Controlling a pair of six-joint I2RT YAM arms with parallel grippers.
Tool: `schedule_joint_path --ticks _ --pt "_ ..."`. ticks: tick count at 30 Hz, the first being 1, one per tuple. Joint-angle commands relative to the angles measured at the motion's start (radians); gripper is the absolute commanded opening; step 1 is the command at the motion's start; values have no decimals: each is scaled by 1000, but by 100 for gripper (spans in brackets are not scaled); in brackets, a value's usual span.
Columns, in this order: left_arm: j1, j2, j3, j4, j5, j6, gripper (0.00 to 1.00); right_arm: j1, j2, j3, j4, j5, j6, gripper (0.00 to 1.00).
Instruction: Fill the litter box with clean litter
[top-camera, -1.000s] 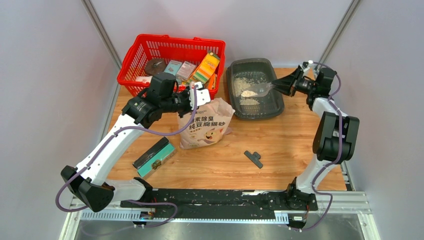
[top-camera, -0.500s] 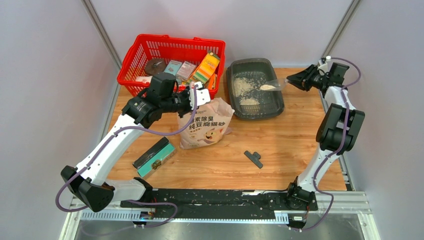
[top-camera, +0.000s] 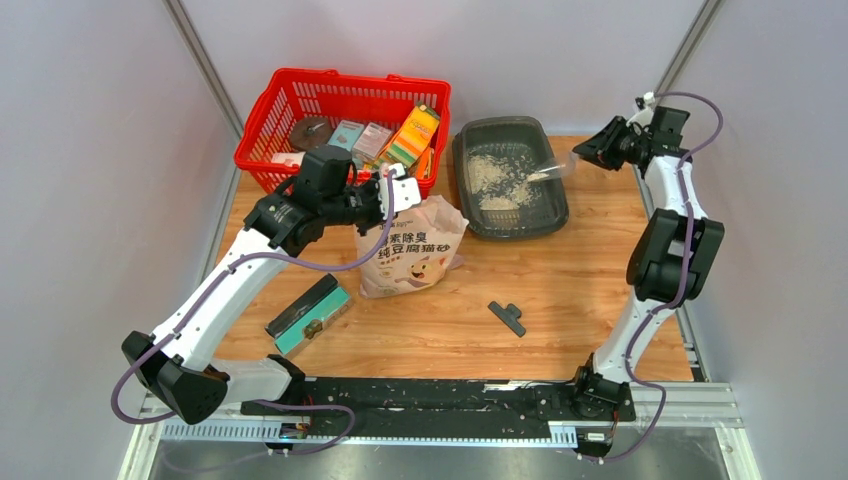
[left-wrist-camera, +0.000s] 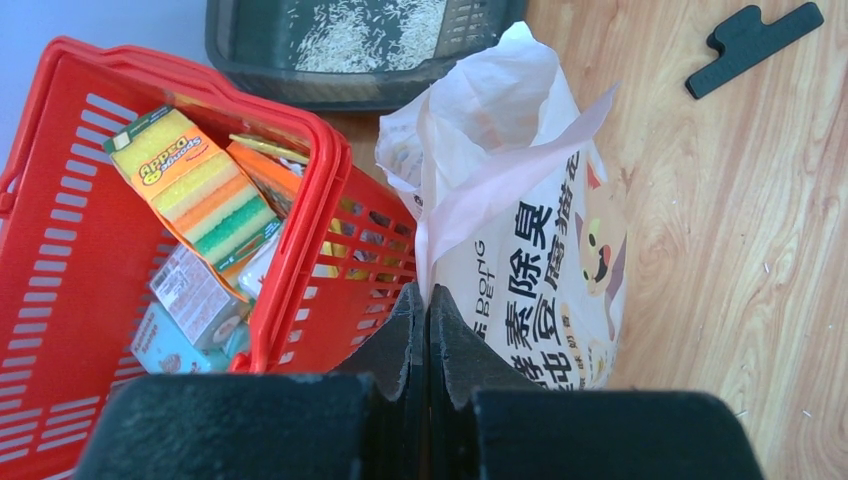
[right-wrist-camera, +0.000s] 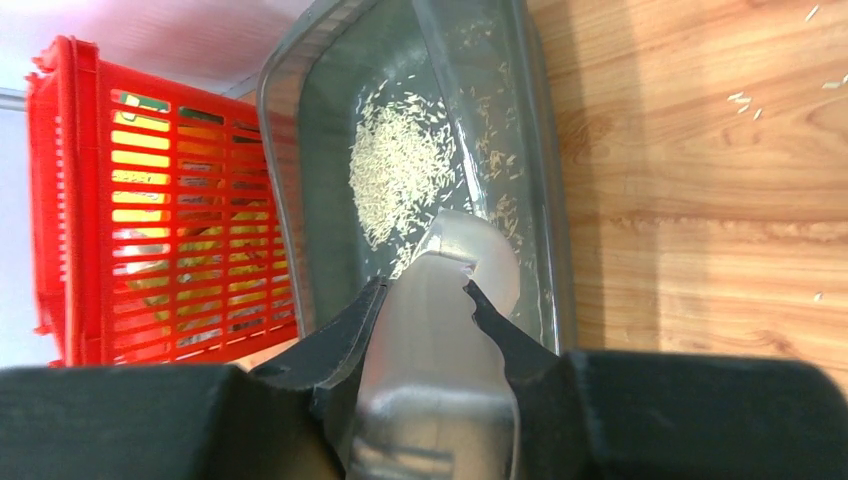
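Right pincer (right-wrist-camera: 420, 290) clamps the clear scoop (right-wrist-camera: 440, 340) by its handle, bowl over the three o'clock side of the litter box (top-camera: 470, 215). That box sits at one o'clock on the surface (top-camera: 600, 290), clean litter (top-camera: 500, 178) scattered inside. Left pincer (left-wrist-camera: 427, 300), pressed together, pinches the litter bag (left-wrist-camera: 540, 270) by its top edge, beside the red basket (left-wrist-camera: 300, 200) at eleven.
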Motion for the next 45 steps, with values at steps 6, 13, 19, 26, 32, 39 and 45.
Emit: schedule_joint_path --ticks 6,13,19,26,32,39,45 --pt "2 -70 -7 82 60 -16 0 88 -92 118 -36 304 -179 0" --pt "2 -119 -56 125 62 -52 0 240 -227 151 -92 552 -349 0" --pt "2 -143 -116 188 51 -164 0 312 -403 131 -123 148 -248 0" --pt "2 -174 -188 295 48 -350 0 439 -547 -44 -246 -70 -191 0" --pt "2 -193 -209 297 43 -367 0 562 -584 -73 -321 -58 -315 0" --pt "2 -217 -220 289 36 -367 0 653 -534 -41 -353 24 -384 0" --pt "2 -232 -196 294 46 -451 0 798 -491 -53 -327 490 -356 0"
